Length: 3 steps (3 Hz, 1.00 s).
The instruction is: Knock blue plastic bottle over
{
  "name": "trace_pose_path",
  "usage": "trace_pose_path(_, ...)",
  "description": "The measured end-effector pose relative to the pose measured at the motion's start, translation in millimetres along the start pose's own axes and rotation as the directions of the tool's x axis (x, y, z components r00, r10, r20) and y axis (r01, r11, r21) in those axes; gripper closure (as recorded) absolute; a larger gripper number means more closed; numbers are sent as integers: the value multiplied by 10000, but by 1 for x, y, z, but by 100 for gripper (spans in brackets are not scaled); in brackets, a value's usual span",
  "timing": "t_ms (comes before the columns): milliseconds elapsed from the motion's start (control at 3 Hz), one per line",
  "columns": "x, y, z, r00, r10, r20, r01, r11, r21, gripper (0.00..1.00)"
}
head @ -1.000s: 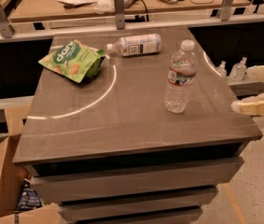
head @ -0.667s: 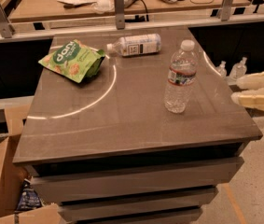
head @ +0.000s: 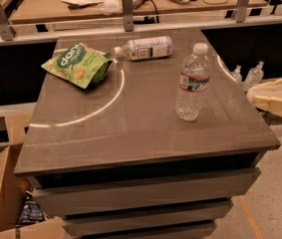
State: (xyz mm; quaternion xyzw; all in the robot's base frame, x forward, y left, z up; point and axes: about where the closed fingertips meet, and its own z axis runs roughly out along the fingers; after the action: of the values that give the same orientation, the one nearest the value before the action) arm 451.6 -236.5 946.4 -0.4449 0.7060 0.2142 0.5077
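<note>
The blue plastic bottle (head: 194, 82) stands upright on the right part of the grey table (head: 130, 133). It is clear and ribbed, with a white cap and a narrow red, white and dark label band. My gripper (head: 252, 96) is cream-coloured and reaches in from the right edge of the view, just off the table's right side. Its tip is level with the bottle's lower half and about a bottle's width to its right. Its two fingers lie together, with nothing between them.
A bottle with a wide white label (head: 143, 48) lies on its side at the table's back. A green snack bag (head: 78, 64) lies at the back left. Two small clear bottles (head: 255, 73) stand beyond the right edge. A cardboard box (head: 1, 193) sits on the floor at the left.
The gripper's two fingers, apart a second ago, have come together. The gripper has stayed by the table's right edge. The bottle has not moved.
</note>
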Motion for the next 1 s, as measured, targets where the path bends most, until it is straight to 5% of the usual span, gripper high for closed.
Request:
trace_pose_path(333,2,23,5,9981,-602,-89,609,9905,1231,100)
trace_pose_path(667,7,40,15,9959,-895,-113,894,9639,2509,100)
trace_pose_path(1000,14,35,30,9949,-1010,-45,956,9258,3657,100)
